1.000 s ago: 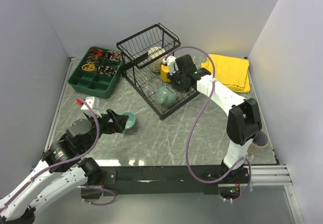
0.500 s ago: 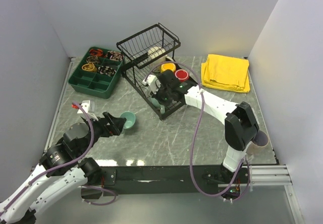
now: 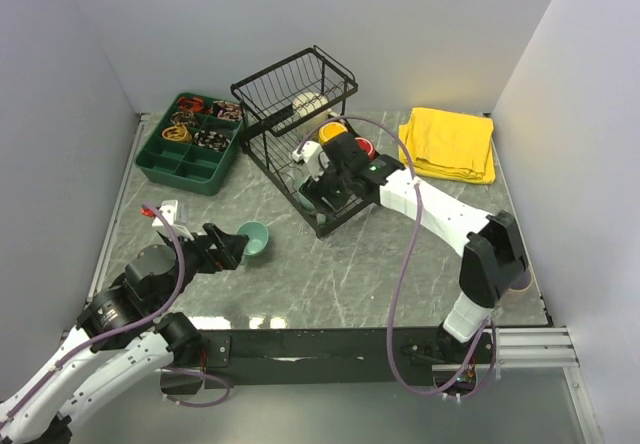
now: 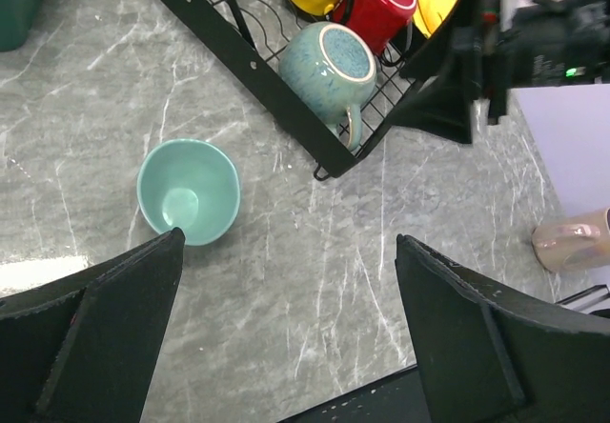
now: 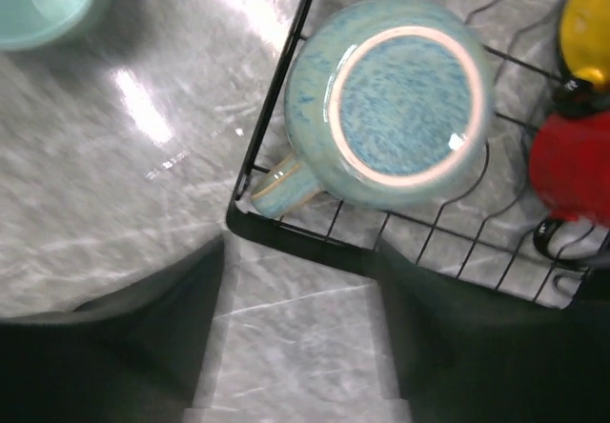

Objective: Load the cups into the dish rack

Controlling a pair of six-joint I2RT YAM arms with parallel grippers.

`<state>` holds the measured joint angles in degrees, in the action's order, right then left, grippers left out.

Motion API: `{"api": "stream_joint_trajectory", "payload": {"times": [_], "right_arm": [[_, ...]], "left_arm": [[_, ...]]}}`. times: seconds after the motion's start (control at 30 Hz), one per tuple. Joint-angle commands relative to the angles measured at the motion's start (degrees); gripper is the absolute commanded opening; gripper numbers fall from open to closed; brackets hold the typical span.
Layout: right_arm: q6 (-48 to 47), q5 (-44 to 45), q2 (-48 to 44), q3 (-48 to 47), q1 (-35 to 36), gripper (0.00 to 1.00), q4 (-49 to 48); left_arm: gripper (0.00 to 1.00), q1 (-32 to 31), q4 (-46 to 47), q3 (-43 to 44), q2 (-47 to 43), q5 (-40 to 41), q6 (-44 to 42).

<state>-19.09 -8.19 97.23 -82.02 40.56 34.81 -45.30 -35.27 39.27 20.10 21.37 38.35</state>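
So the right tool (image 5: 297,251) is hanging just over the near corner of the big black wire dish rack (image 3: 285,159), fingers spread with nothing between them. Right below it, the larger grey-green glazed mug (image 5: 400,99) sits on the rack's flat slotted tray. It's bottom-up by the look of it, with the handle poking toward the corner wire. The red mug (image 5: 572,171) and yellow mug (image 5: 586,23) are on the tray too, just beyond it, and a cream mug (image 3: 308,104) sits under the raised basket end.

The left tool (image 4: 288,242) is spread wide as well, holding nothing, hovering over the grey marbled tabletop (image 4: 315,280). The small teal cup (image 4: 188,191) stands upright on the tabletop close to one of its fingers, outside the rack. The pale pink translucent mug (image 4: 572,242) is off by the right arm's base, well apart from the rack.
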Motion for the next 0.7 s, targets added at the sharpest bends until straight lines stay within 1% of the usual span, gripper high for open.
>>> {"api": "stream_joint_trajectory", "payload": {"times": [0.0, 0.07, 0.13, 0.17, 0.2, 0.23, 0.33, 0.57, 0.63, 0.67], "right_arm": [[4.5, 0.1, -4.24, 2.56, -0.74, 0.8, -2.63], [7.65, 0.97, -4.94, 5.81, -0.83, 0.87, -5.87], [11.16, 4.21, -5.56, 9.48, -1.26, 0.86, -9.3], [15.36, 5.88, -5.82, 10.73, -1.36, 0.84, -13.58], [16.62, 7.99, -5.74, 11.61, -1.44, 0.83, -15.19], [17.5, 8.1, -5.74, 13.1, -1.44, 0.82, -18.34], [21.2, 7.75, -4.86, 13.73, -1.44, 0.79, -21.44], [24.54, 6.69, -0.64, 11.71, -1.45, 0.75, -23.47], [25.15, 6.78, 0.76, 10.92, -1.53, 0.67, -23.38], [25.16, 7.3, 1.38, 10.48, -1.45, 0.65, -23.21]], "left_arm": [[0.98, 0.21, -0.33, 2.57, -1.11, 1.49, -0.03], [0.98, 0.21, -0.07, 2.31, -1.2, 0.96, 0.76], [0.99, 0.21, 0.55, 1.52, -1.37, 0.35, 1.38], [0.99, 0.21, 1.16, 1.25, -1.46, 0.34, 1.81], [0.99, 0.21, 1.51, 0.73, -1.64, 0.34, 2.08], [0.99, 0.21, 1.78, 0.46, -1.55, 0.26, 2.26], [0.99, 0.3, 2.04, 0.2, -1.2, 0.61, 2.61], [0.99, 0.21, 1.25, 0.72, -0.85, 1.39, 3.22], [0.99, 0.21, 0.81, 0.64, -0.85, 1.49, 3.49], [0.99, 0.21, 0.81, 0.55, -0.94, 1.57, 3.49]]}}
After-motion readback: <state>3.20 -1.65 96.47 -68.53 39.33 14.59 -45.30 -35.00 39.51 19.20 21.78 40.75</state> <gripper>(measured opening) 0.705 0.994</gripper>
